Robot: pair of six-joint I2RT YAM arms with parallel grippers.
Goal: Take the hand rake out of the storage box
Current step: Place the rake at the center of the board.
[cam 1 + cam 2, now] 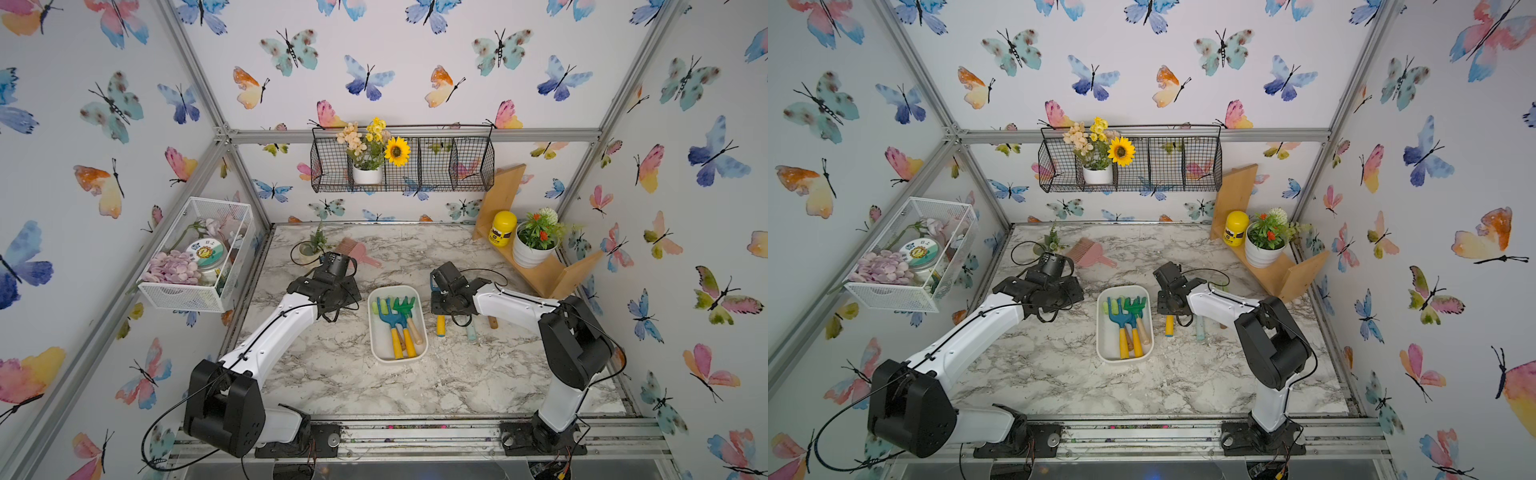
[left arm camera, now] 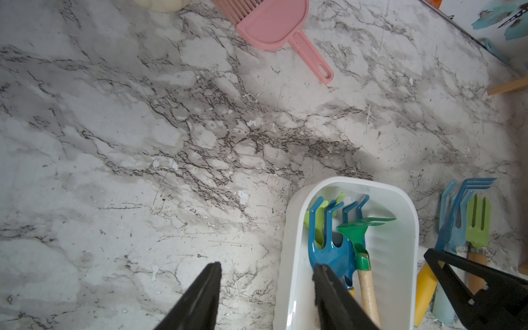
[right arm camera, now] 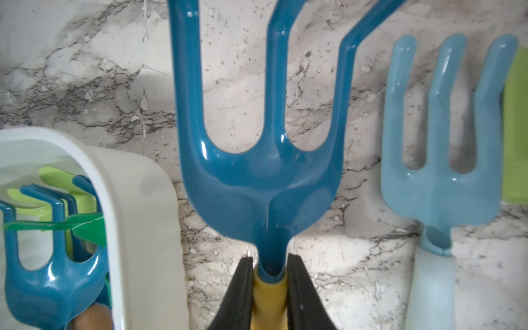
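- Right gripper: clamped tight on the yellow handle of a dark blue, three-tined metal hand rake, right at the collar where the handle meets the head.
- The hand rake is outside the shallow white plastic storage box, just beside the wall on the robot's right, over the grey-veined marble table. Whether it touches the table or hangs just above it, I cannot tell.
- Judgement: the lift-out looks done, and the step in hand is the set-down.
- To do it well:
  - Lower it flat, tines pointing away from the robot.
  - Keep it in the gap between the box wall and the pale blue three-pronged fork with a whitish handle.
  - Part the jaws only once the head lies on the marble, then back straight up so the pads don't drag the handle.
- Risk: the grip sits near the head and the handle's tail hangs free behind, so it may swing on release.
- Looks: glossy enamel flecked with dust, and long tines that bend near their tips. The broad scooped head has a centre crease and narrows to a neck socketed in the handle.
- Left gripper: jaws parted, holding nothing. In its wrist view one finger lines up over the table and the other over the box's inside. Contact with the wall: cannot tell.
- Inside the box: a second dark blue rake and a green rake with a wooden handle.
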